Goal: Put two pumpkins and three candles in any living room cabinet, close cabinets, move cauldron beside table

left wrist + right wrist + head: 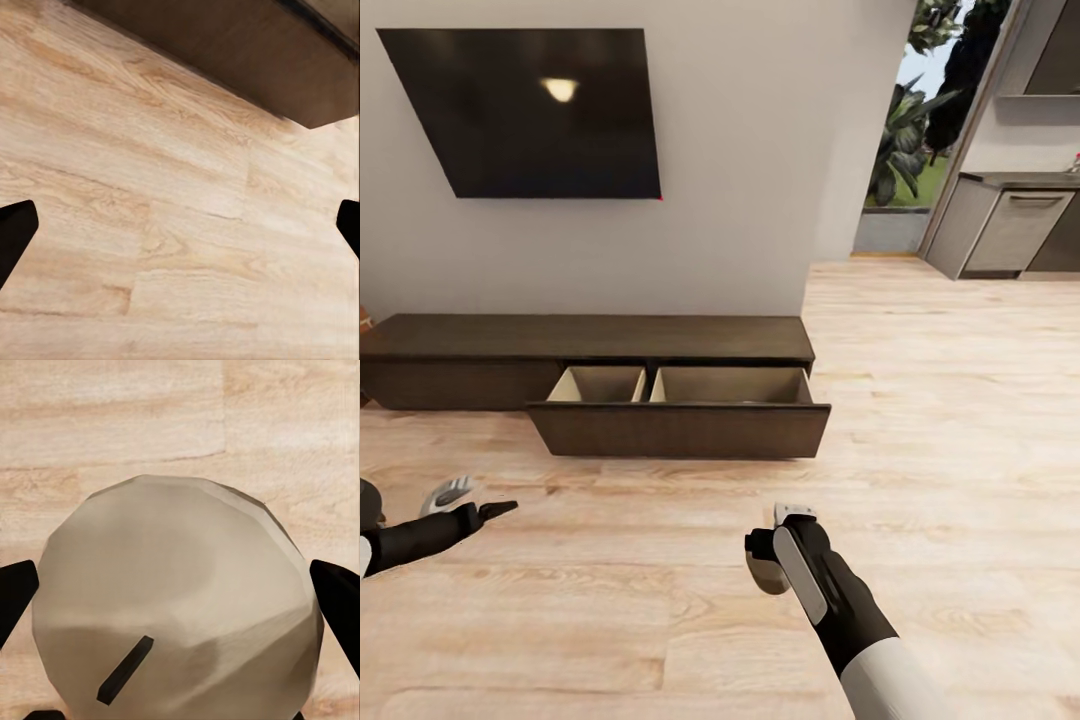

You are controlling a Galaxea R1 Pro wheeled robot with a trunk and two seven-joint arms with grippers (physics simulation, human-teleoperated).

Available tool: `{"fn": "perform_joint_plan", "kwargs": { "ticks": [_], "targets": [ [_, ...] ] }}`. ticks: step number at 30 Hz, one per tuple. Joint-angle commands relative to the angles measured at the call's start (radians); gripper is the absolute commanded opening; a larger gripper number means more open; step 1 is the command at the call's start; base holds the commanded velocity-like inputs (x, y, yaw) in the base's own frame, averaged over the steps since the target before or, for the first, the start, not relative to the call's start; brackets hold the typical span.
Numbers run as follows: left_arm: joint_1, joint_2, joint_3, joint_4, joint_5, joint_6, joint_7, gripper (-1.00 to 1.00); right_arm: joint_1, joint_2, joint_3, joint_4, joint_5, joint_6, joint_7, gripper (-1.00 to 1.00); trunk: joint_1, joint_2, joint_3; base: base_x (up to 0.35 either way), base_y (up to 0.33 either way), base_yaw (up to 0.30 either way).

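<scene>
We carry a short, stubby grey-beige candle (765, 572) in our right gripper (773, 560), low over the pale wood-plank floor (960, 400). The long, low dark-brown wooden cabinet (590, 340) stands straight ahead of us against the white wall, with one wide drawer (680, 425) pulled out toward us. Its pale interior is split into two compartments, and we see nothing lying in either.

The relation that matters for the coming move is this: the open drawer lies forward of the candle and slightly toward our left, well apart from it, with bare floor between. Its long axis runs across our view, parallel to the wall, so we judge the right arm can approach it broadside, over the drawer front. The right arm is the one loaded, and the right-hand compartment sits nearest its line of reach.

In the right wrist view the candle (176, 607) looms large between the dark fingertips (337, 600): a faceted, rounded beige body with a small dark wick (124, 669) on top. The tips flank it closely on both sides, closed about it.

Our left gripper (475, 505) hangs off to the left above the floor, nearer the drawer's left end. Its fingers (15, 232) stand wide apart with nothing between them, only floor and the drawer's dark front (247, 52) beyond.
</scene>
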Motion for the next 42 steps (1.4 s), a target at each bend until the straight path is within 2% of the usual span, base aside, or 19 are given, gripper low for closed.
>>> {"fn": "perform_joint_plan", "kwargs": {
  "ticks": [1,5,15,16,20,24,26,35,38,42],
  "targets": [
    [-0.001,0.001,0.02,0.002,-0.003,0.006,-0.041,1.0,-0.001,-0.001,0.001,-0.001,-0.011,0.001,-0.01,-1.0,0.0,0.0,-0.001,0.272,0.0,0.0],
    [-0.001,0.004,0.061,0.004,-0.003,0.009,-0.111,1.0,-0.001,-0.002,-0.001,-0.001,-0.017,0.002,-0.009,-1.0,0.0,0.0,-0.001,0.274,0.0,0.0],
    [-0.001,0.005,0.102,0.005,0.006,0.048,-0.134,1.0,-0.001,0.0,0.001,-0.001,-0.019,0.002,-0.007,-1.0,0.0,0.0,-0.001,0.274,0.0,0.0],
    [-0.001,0.005,0.103,0.005,0.006,0.048,-0.151,1.0,-0.001,0.0,0.001,-0.001,-0.019,0.001,-0.007,-1.0,0.0,0.0,-0.001,0.274,0.0,0.0],
    [0.0,0.005,0.108,0.005,-0.003,0.049,-0.314,1.0,-0.001,0.0,0.002,-0.003,-0.019,0.002,-0.007,-1.0,0.0,0.0,-0.001,0.274,0.0,0.0],
    [0.001,0.005,0.11,0.007,-0.004,0.051,-0.367,1.0,-0.001,0.0,0.003,-0.005,-0.02,0.007,-0.006,-1.0,0.0,0.0,-0.001,0.275,0.0,0.0],
    [0.001,0.006,0.11,0.007,-0.002,0.055,-0.37,1.0,-0.001,0.0,0.003,-0.007,-0.02,0.006,-0.005,-1.0,0.0,0.0,-0.001,0.275,0.0,0.0],
    [0.001,0.006,0.11,0.006,-0.002,0.066,-0.371,1.0,0.018,-0.007,0.004,-0.189,-0.021,0.009,-0.007,-1.0,0.0,0.0,-0.001,0.234,0.0,0.0],
    [0.001,0.006,0.11,0.006,-0.001,0.071,-0.371,1.0,0.017,-0.007,0.004,-0.278,-0.021,0.01,-0.007,-1.0,0.0,0.0,-0.001,0.194,0.0,0.0],
    [0.001,0.006,0.109,0.006,-0.001,0.072,-0.371,1.0,0.045,-0.007,0.004,-0.375,-0.021,0.029,-0.007,-1.0,0.0,0.0,-0.001,0.185,0.0,0.0]
  ]
}}
